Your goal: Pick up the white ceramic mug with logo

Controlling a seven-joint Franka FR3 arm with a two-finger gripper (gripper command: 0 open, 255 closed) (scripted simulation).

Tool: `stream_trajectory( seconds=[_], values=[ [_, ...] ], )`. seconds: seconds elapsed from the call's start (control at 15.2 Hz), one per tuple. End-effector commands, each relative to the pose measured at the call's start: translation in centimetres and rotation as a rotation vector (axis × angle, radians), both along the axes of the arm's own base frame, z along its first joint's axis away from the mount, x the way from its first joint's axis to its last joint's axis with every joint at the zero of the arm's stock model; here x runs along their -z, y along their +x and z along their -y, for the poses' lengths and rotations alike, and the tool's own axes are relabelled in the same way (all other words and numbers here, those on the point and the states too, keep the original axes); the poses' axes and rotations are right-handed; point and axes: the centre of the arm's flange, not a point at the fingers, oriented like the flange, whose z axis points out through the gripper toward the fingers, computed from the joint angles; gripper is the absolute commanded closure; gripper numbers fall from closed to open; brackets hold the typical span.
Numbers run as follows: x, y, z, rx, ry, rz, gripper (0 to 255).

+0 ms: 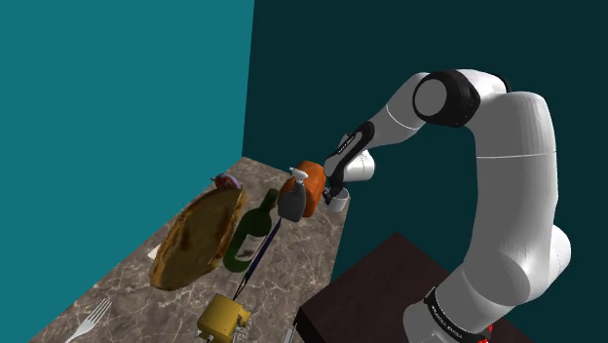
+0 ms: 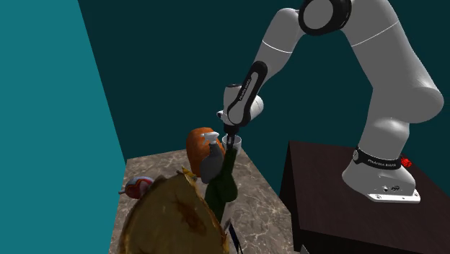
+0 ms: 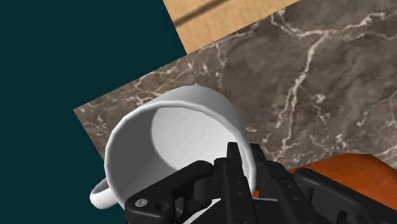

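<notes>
Pincer [image 3: 246,156] narrow: its fingers [image 3: 233,159] straddle the mug [image 3: 165,137] wall, one inside the rim and one outside, and seem clamped on it. The mug is at the surface [image 3: 318,95] corner, just beside an orange lump [image 3: 356,181], with its handle [image 3: 98,194] on the side away from the grip.

Such a hold on the wall is off-centre, so I judge the mug will want to swing. Squeeze firmly, rise straight and slowly, and go sideways only once above the lump.

The wrist view shows the straddled rim and the handle. The shoulder view places the mug [image 1: 338,202] under the pincer [image 1: 334,190], between lump [image 1: 314,180] and stand [image 1: 375,278]. The second exterior view shows how near the sprayer [image 2: 210,164] stands to the mug [image 2: 236,142]. Whether the mug has left the surface, I cannot tell.
</notes>
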Motion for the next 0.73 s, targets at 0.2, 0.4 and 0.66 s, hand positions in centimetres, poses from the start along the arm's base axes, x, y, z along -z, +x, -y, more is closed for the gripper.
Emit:
stream_trajectory(
  seconds=[0.2,0.4,0.66],
  values=[
    [0.1,0.0,0.0,0.000,0.000,-0.001,255],
    [-1.0,-0.1,0.0,0.000,0.000,-0.001,255],
    [-3.1,-0.1,0.0,0.000,0.000,-0.001,255]
  ],
)
